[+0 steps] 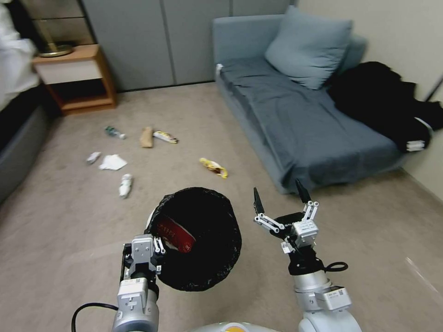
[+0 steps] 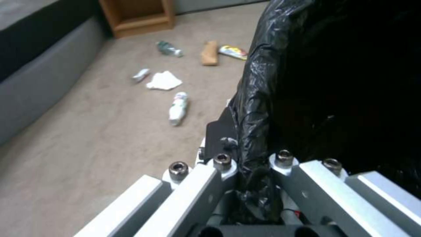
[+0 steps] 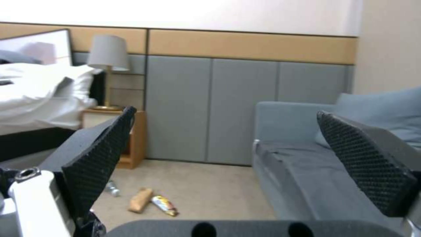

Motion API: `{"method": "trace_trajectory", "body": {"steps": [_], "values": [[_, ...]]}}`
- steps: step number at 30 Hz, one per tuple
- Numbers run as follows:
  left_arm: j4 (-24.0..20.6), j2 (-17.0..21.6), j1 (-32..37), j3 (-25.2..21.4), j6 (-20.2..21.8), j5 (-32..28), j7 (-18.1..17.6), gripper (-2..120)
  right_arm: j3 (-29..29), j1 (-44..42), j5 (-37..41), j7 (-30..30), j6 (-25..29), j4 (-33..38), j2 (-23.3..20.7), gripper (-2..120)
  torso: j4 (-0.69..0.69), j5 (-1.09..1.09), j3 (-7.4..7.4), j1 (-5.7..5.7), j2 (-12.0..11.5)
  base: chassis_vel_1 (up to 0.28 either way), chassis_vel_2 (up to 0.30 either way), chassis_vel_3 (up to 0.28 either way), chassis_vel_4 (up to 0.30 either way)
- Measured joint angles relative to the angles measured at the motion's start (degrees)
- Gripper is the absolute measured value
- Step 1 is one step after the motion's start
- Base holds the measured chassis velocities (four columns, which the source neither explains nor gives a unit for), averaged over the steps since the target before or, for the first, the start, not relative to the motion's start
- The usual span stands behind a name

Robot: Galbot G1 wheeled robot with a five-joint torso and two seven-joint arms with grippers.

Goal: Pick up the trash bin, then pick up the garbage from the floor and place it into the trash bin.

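One red packet (image 1: 174, 234) already lies inside the trash bin (image 1: 196, 237), held up near the robot, its rim clenched in the left tool (image 1: 157, 246). Right tool (image 1: 279, 203) hangs released beside it. Next, I reckon: the yellow wrapper (image 1: 213, 167) just ahead on the floor.

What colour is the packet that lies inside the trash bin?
Red; the packet in the trash bin shows best in the head view.

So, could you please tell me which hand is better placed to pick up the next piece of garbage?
The right hand: open and empty, nearest the yellow wrapper. The left hand grips the trash bin.
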Motion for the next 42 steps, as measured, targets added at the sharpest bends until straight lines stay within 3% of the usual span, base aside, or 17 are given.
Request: {"method": "trace_trajectory", "body": {"steps": [42], "values": [[-0.6, -0.4, 0.3, -0.6, -0.7, 0.7, 0.0, 0, 0.5, 0.4, -0.9, -0.5, 0.5, -2.2, -0.4, 100, -0.03, -0.01, 0.0, 0.0, 0.0, -0.017, 0.016, 0.019, -0.016]]}}
